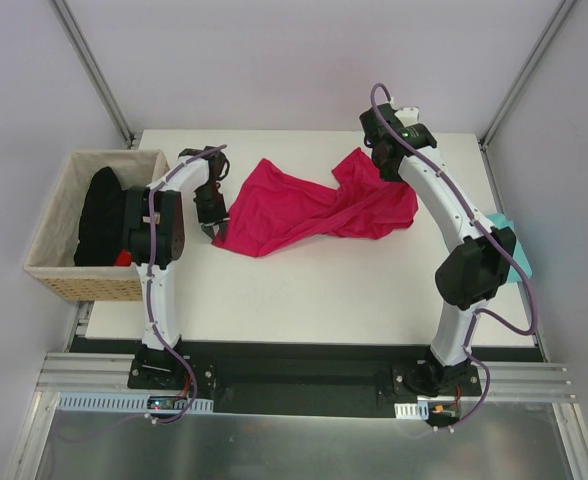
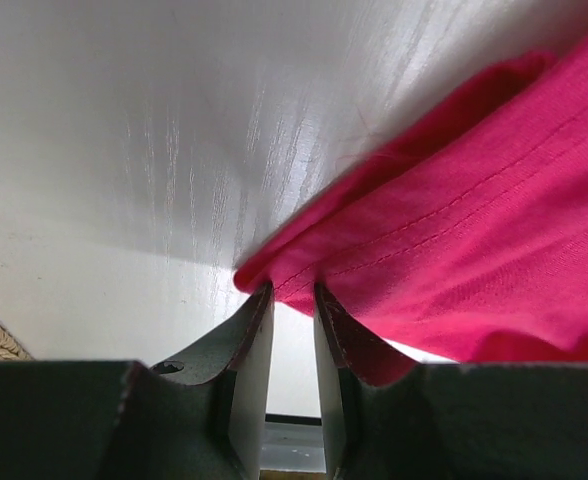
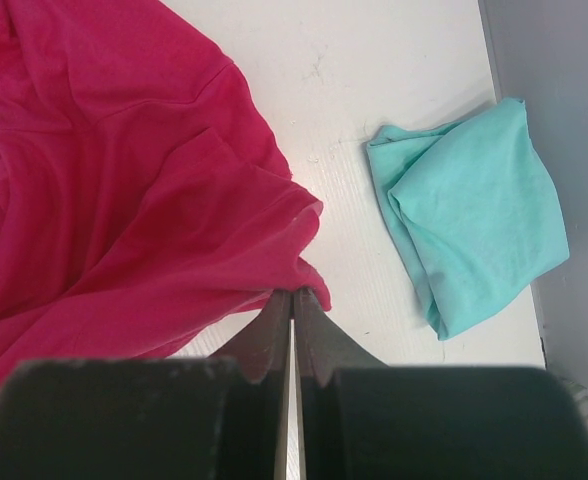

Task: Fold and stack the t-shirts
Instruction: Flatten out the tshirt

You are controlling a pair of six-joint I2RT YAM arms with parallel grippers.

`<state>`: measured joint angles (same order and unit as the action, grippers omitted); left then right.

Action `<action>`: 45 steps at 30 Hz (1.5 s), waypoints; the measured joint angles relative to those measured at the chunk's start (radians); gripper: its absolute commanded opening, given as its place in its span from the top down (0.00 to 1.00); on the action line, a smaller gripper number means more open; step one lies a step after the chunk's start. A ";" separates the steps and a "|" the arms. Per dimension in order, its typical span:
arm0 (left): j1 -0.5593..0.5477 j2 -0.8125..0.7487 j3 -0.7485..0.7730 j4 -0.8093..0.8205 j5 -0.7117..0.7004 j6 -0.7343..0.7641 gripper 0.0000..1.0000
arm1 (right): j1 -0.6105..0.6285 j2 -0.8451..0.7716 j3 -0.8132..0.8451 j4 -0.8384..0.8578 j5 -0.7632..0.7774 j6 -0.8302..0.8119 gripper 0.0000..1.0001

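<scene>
The crumpled pink t-shirt (image 1: 304, 210), lying toward the far edge of the bench (image 1: 324, 290), is clamped by the right claw (image 3: 294, 292). The left claw (image 2: 292, 292) is narrowly parted at its hem, and whether it grips cannot be told. Spreading is judged in hand; an even outward pull is called for.

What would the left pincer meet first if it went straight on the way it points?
The crimson t-shirt: its stitched hem lies right at the tips of the left pincer, showing between them. Beyond it is white table, though depth there is unclear.
</scene>
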<state>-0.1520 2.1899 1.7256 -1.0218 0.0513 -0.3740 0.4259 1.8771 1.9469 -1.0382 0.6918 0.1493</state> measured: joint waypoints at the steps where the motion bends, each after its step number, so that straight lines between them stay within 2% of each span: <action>1: 0.000 0.003 0.000 -0.002 0.000 0.001 0.77 | 0.000 0.000 0.000 0.000 0.000 0.000 0.99; 3: 0.000 0.011 0.000 -0.008 0.000 0.002 0.78 | 0.000 0.000 0.000 0.000 0.000 0.001 0.99; 4: 0.000 0.014 0.000 -0.008 0.000 0.003 0.83 | 0.000 0.000 0.000 0.000 0.000 0.002 0.99; 8: 0.000 0.017 0.000 -0.012 0.000 0.010 0.89 | 0.000 0.000 0.000 0.000 0.000 0.006 0.99; 10: 0.000 0.018 0.000 -0.013 0.000 0.015 1.00 | 0.000 0.000 0.000 0.000 0.000 0.007 0.99; 28: 0.000 0.027 0.060 -0.022 0.053 0.019 1.00 | 0.000 0.000 0.000 -0.007 0.000 0.008 0.99; 45: 0.001 -0.113 0.241 -0.059 0.043 -0.012 1.00 | -0.001 0.000 0.007 -0.006 0.000 0.011 0.99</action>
<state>-0.1513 2.0769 1.9667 -1.0805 0.0940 -0.3859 0.4248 1.8771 1.9541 -1.0447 0.6914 0.1604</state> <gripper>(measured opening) 0.003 0.017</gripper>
